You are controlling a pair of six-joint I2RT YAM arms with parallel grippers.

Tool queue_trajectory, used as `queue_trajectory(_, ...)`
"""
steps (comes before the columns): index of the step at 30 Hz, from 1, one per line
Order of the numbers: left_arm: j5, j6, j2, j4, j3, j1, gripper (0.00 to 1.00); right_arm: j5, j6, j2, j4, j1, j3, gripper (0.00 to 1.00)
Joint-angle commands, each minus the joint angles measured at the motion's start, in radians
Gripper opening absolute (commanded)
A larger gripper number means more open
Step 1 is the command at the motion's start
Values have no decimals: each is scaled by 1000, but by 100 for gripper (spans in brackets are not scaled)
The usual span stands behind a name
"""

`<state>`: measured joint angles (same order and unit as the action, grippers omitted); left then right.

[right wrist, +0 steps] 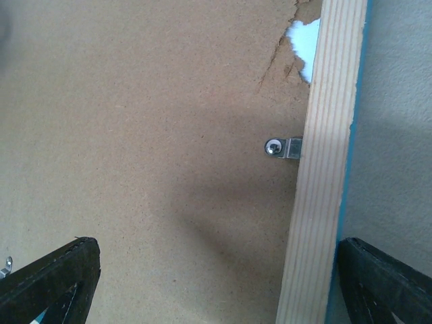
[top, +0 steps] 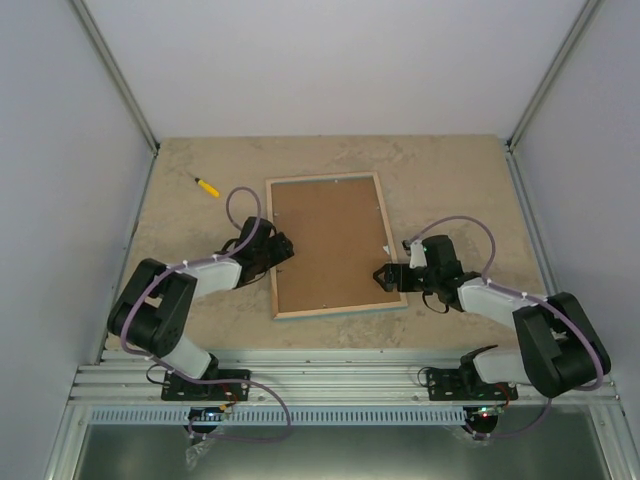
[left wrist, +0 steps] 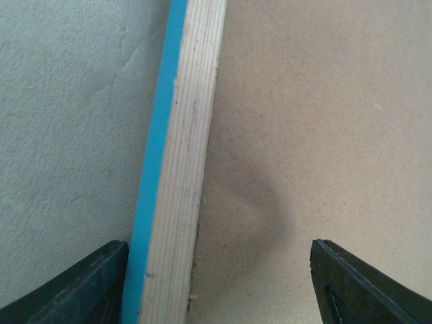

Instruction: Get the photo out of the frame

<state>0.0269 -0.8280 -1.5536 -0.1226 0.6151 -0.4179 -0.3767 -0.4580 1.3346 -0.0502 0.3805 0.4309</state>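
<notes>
you have the frame (top: pixel 340 309) lying face down between both arms, brown backing (top: pixel 330 240) up. its long axis runs away from the bases, the far end leaning slightly left. your left pincer (top: pixel 284 247) gapes over the left long rail, gripping nothing. your right pincer (top: pixel 389 277) stands wide astride the right rail, 1 metal clip (right wrist: pixel 283 147) just ahead of it. the photo is hidden from view.

1 high overhead view of the table (top: pixel 450 180); 2 close downward wrist views on opposite frame (top: pixel 322 178) edges
</notes>
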Motion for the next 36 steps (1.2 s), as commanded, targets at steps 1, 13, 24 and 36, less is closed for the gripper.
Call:
queue_trajectory(1, -41, 37, -36, 78, 32, -19, 75, -49, -16, -18, -24, 20, -20, 96)
queue_trajectory(13, -166, 55, -12, 142, 55, -16, 86, 31, -11, -79, 12, 21, -27, 97)
queue_trajectory(24, -239, 79, 138, 248, 91, 113, 95, 231, 33, -189, -36, 20, -17, 98)
queue_trajectory(36, -352, 140, -62, 399, 412, 312, 97, 228, 32, -335, -218, 25, -163, 98)
